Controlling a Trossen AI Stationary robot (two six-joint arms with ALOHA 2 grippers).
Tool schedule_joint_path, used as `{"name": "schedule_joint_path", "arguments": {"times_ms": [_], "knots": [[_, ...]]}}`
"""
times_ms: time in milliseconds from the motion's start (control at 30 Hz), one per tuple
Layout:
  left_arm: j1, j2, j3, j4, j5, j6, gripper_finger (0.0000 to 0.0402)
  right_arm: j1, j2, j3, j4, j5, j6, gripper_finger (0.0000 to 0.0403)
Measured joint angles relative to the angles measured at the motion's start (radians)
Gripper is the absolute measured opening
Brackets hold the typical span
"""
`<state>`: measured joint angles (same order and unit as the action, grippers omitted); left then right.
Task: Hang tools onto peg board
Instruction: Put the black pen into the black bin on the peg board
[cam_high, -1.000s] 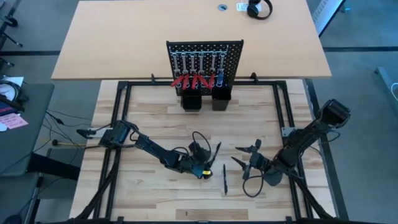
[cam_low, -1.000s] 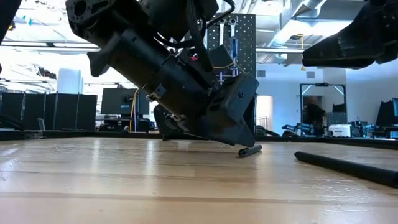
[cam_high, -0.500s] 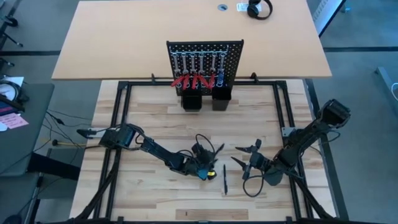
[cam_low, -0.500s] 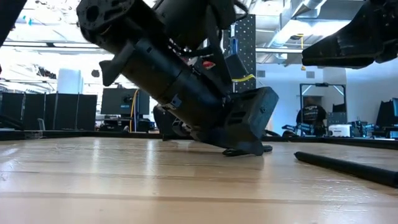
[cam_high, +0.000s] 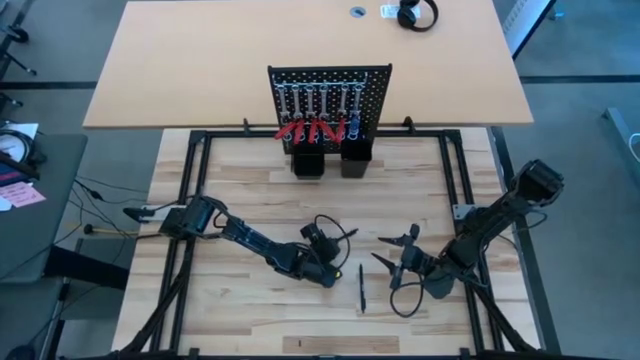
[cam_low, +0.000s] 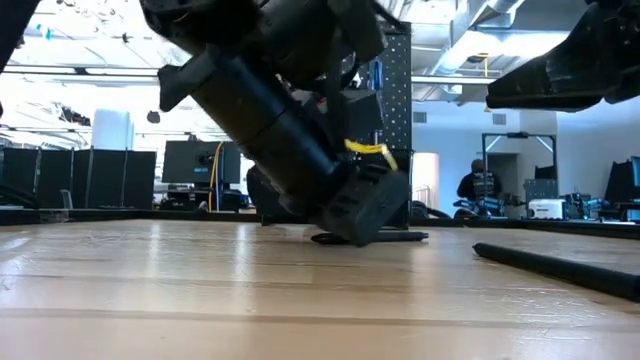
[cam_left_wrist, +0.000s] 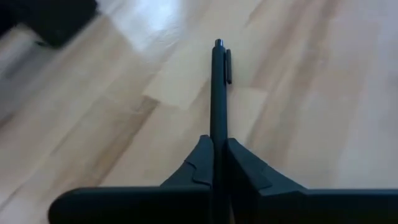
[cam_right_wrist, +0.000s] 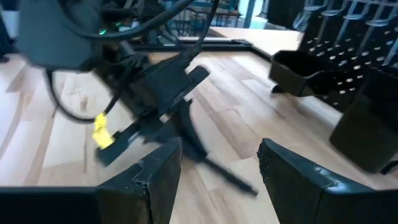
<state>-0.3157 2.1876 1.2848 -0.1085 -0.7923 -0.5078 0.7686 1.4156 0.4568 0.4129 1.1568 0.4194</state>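
Wooden desk surface carries the left gripper clamped on a thin black stick tool near its middle, while the right gripper waits spread apart beside it

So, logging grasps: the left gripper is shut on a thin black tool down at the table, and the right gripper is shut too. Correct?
Not quite. The right gripper is open and empty, as the right wrist view shows. The left gripper is shut on the thin black tool at the table.
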Motion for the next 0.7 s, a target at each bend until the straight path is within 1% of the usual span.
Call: {"name": "schedule_joint_path", "arguments": {"times_ms": [100,167,200,300,367,433,533,600,700], "knots": [[-0.004,-0.041,-0.054,0.038,-0.026,0.007,0.0006,-0.009,0.022,0.000,0.008,-0.045,0.002,0.0221],[-0.010,-0.088,-0.123,0.140,-0.033,0.065,0.0006,-0.015,0.051,0.000,0.030,-0.057,0.001,0.0221],[-0.014,-0.118,-0.165,0.203,-0.019,0.104,0.0005,-0.017,0.069,0.000,0.044,-0.058,-0.007,0.0220],[-0.032,-0.241,-0.317,0.448,0.000,0.203,0.0003,-0.019,0.112,0.000,0.123,-0.064,-0.064,0.0220],[-0.042,-0.328,-0.424,0.625,0.025,0.244,0.0003,-0.019,0.131,0.000,0.195,-0.089,-0.126,0.0221],[-0.047,-0.393,-0.527,0.793,0.052,0.272,0.0003,-0.031,0.144,0.000,0.275,-0.138,-0.191,0.0221],[-0.049,-0.459,-0.642,1.008,0.145,0.284,0.0003,-0.074,0.145,0.000,0.370,-0.257,-0.260,0.0220],[-0.049,-0.480,-0.683,1.073,0.212,0.250,0.0002,-0.108,0.145,0.000,0.399,-0.328,-0.268,0.0221],[-0.050,-0.461,-0.675,1.036,0.238,0.196,0.0001,-0.138,0.144,0.006,0.415,-0.344,-0.270,0.0221]]}}
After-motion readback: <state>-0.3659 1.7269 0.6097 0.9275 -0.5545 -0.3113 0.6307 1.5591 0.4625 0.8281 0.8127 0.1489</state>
